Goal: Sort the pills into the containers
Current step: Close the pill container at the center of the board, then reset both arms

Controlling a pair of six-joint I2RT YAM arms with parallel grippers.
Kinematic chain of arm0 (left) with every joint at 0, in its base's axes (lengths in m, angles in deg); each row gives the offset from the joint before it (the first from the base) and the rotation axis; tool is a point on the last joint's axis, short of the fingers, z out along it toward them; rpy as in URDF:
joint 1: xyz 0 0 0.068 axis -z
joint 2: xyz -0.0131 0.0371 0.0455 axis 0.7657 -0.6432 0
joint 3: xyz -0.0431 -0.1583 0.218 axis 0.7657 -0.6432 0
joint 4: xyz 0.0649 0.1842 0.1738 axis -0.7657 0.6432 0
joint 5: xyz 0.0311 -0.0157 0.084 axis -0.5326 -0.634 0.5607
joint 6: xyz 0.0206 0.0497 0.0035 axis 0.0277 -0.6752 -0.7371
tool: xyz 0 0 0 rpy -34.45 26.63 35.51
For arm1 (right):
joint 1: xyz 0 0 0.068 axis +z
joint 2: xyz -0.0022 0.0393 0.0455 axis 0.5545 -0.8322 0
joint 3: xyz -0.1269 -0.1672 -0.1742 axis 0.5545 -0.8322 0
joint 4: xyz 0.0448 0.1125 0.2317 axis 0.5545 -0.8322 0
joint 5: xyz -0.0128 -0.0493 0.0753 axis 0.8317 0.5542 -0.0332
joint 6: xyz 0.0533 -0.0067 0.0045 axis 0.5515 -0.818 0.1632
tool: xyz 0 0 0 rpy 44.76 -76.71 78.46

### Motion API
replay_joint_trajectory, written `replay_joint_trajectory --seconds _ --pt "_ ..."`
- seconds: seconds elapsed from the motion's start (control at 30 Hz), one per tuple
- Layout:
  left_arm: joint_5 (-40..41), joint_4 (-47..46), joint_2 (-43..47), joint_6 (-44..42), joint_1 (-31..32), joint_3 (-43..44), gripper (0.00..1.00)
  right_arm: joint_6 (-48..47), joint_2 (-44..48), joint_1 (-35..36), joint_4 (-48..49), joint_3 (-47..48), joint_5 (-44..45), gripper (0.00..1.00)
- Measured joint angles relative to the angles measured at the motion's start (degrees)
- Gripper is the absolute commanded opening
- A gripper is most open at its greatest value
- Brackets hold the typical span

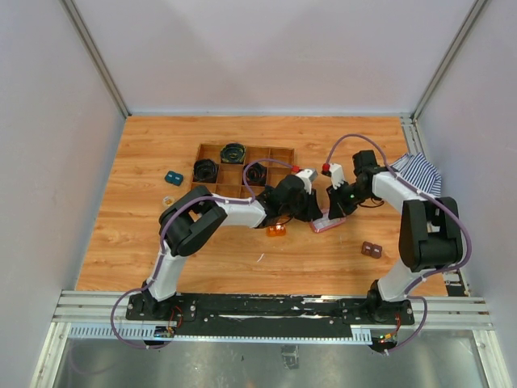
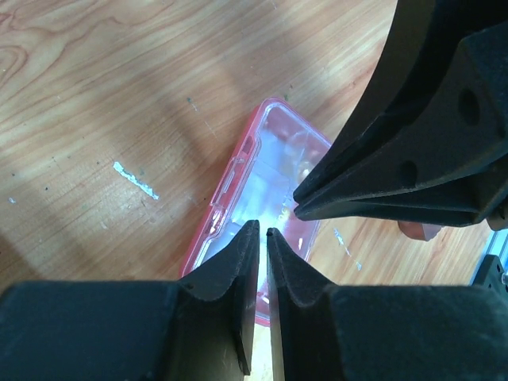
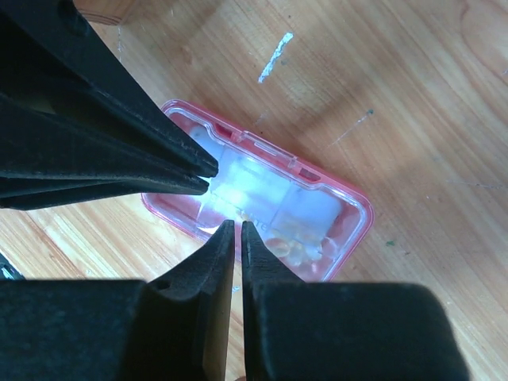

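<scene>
The left gripper sits at the bottom centre of its wrist view. Its two fingers are closed to a thin slit, with nothing seen between them. The right gripper looks the same in its own view: closed, and empty as far as the picture shows.

Both sets of tips point down at the pink box, a flat see-through case lying slantwise across the middle of the frame on the wooden table. Each tip hovers over its lid or touches it; contact is hard to judge from this angle. Pale shapes, possibly pills, show through the plastic.

In the overhead view the box lies centre right, near the small orange block and to the lower right of the wooden tray.

The step looks like working the lid. To do it well, one closed tip should pin the box while the other pushes at the latch edge, gently, so the light case neither slides nor spills.
</scene>
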Motion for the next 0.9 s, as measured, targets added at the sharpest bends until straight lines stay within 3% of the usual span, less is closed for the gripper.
replay_joint_trajectory --seconds 0.2,0.4,0.53,0.57,0.8,0.83,0.9 --pt "-0.3 0.1 -0.1 -0.1 0.0 0.2 0.24 -0.3 2.4 0.0 -0.4 -0.8 0.2 0.13" --pt "-3.1 -1.5 1.0 -1.6 0.1 -0.7 0.36 -2.1 11.0 -0.4 -0.8 -1.6 -1.3 0.29" --pt "-4.8 -3.4 7.6 -3.5 0.4 -5.3 0.43 -4.0 18.5 -1.9 -1.0 -2.3 -3.1 0.44" --pt "-5.2 -4.0 9.9 -3.9 0.6 -6.8 0.47 -4.6 20.3 -2.5 -1.2 -2.5 -3.7 0.5" --pt "-4.1 -8.5 35.6 -8.9 1.2 -22.3 0.98 -9.2 34.1 -6.6 -1.4 -3.0 -7.4 0.93" --pt "-3.3 -8.8 38.4 -10.1 1.2 -24.0 0.99 -9.4 35.1 -7.3 -1.4 -3.0 -7.9 0.99" --pt "-0.7 -9.2 45.1 -12.0 1.1 -28.2 0.99 -9.8 36.8 -9.2 -1.4 -3.0 -8.6 0.98"
